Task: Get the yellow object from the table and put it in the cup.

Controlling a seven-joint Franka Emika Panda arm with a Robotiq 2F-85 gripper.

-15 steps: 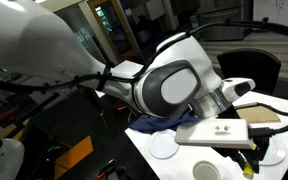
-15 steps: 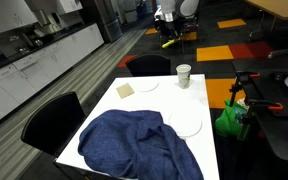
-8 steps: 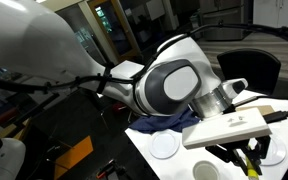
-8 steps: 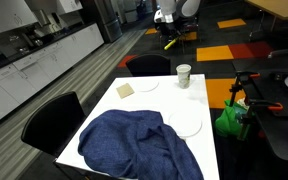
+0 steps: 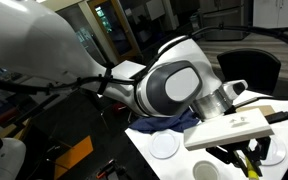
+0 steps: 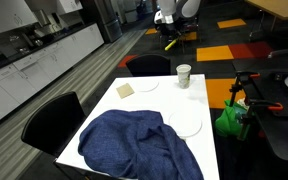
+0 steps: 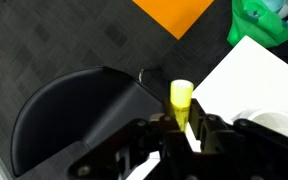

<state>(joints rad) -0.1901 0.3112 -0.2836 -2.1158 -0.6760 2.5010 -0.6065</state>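
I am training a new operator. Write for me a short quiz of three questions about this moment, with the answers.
1. True or false: the yellow stick lies on the table.
2. What covers the near part of the table? A) a newspaper B) a blue cloth C) a tray
3. In the wrist view, what is below the gripper?
Key: 1 false, the gripper holds it in the air. 2 B. 3 a black chair, beside the table's corner.
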